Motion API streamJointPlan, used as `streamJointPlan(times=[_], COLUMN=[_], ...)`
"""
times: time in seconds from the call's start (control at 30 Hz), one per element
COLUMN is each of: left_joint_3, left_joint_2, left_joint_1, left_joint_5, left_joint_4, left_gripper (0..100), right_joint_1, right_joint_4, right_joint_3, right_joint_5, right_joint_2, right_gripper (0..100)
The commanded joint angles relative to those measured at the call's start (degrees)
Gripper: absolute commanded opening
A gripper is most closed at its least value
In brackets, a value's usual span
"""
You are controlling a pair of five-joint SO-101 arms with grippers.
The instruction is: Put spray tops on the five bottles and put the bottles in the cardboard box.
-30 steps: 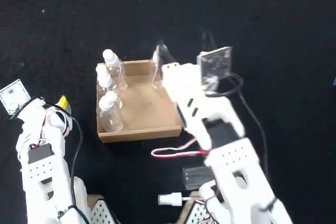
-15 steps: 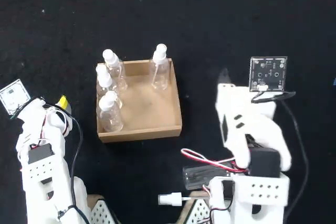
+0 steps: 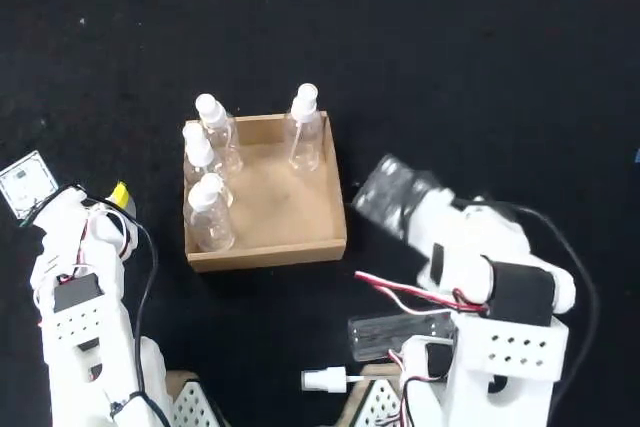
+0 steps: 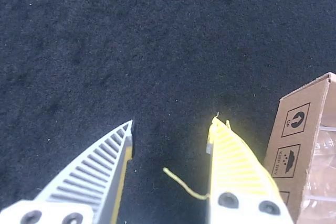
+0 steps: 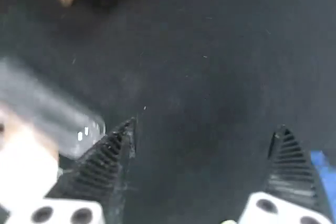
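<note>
Cardboard box (image 3: pixel 300 245) sits mid-table and holds 4 upright bottles (image 3: pixel 306 139), each with a spray top on: 3 along its left wall, 1 at the far right corner.

The 5th bottle (image 3: pixel 400 333) has no top. It lies on its side on the table (image 3: pixel 520 67), near the front edge and against the right arm's base. Its long axis runs left-right across the table. The loose spray top (image 3: pixel 325 380) lies just beside it, toward the left arm and nearer the front edge.

- Right pincer (image 5: pixel 205 129): fingers apart, empty, over bare table beyond the box's near right corner. The bottle lies back toward that arm's own base.
- Left pincer (image 4: pixel 170 129): fingers apart, empty, low beside the box's left wall.

Judgement: the right arm is nearer to both loose parts, and a grasp should close across the bottle's short axis.
</note>
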Motion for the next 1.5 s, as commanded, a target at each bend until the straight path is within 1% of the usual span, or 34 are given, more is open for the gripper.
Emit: streamJointPlan(times=[0.0,0.17,0.4,0.47,0.57,0.63,0.73,0.83,0.97,1.1,1.23,1.33,1.47], left_joint_3=[-0.5,-0.5,-0.5,-0.5,-0.5,-0.5,-0.5,-0.5,-0.5,-0.5,-0.5,-0.5,-0.5], left_joint_2=[-1.0,-1.0,-1.0,-1.0,-1.0,-1.0,-1.0,-1.0,-1.0,-1.0,-1.0,-1.0,-1.0], left_joint_1=[-0.2,-0.7,-0.4,-0.4,-0.4,-0.4,-0.4,-0.3,-0.3,-0.3,-0.3,-0.3,-0.3], left_joint_5=[0.2,0.2,0.2,0.2,0.2,0.2,0.2,0.2,0.2,0.2,0.2,0.1,0.1], left_joint_4=[-1.4,-1.4,-1.3,-1.3,-1.3,-1.3,-1.3,-1.3,-1.3,-1.3,-1.3,-1.3,-1.3], left_gripper=[21,21,21,21,21,21,21,21,21,21,21,21,21], right_joint_1=[0.8,1.1,1.1,1.2,1.1,1.3,4.2,8.0,11.1,11.0,11.3,11.1,11.2], right_joint_4=[2.4,2.3,6.3,6.2,5.9,3.8,1.1,1.2,1.3,0.9,1.1,0.7,-4.5], right_joint_3=[-0.9,4.6,5.5,5.9,7.7,9.2,10.7,10.3,8.3,7.8,8.5,10.7,14.5], right_joint_5=[11.3,19.3,36.2,38.9,39.5,39.1,36.6,36.3,36.3,36.4,40.2,40.7,40.5], right_joint_2=[2.8,6.7,9.5,9.7,10.2,11.0,13.6,18.4,25.7,30.1,30.3,30.5,30.3], right_gripper=[35.2,35.2,35.2,35.2,35.2,35.2,35.2,35.2,35.2,35.2,35.3,35.3,35.3])
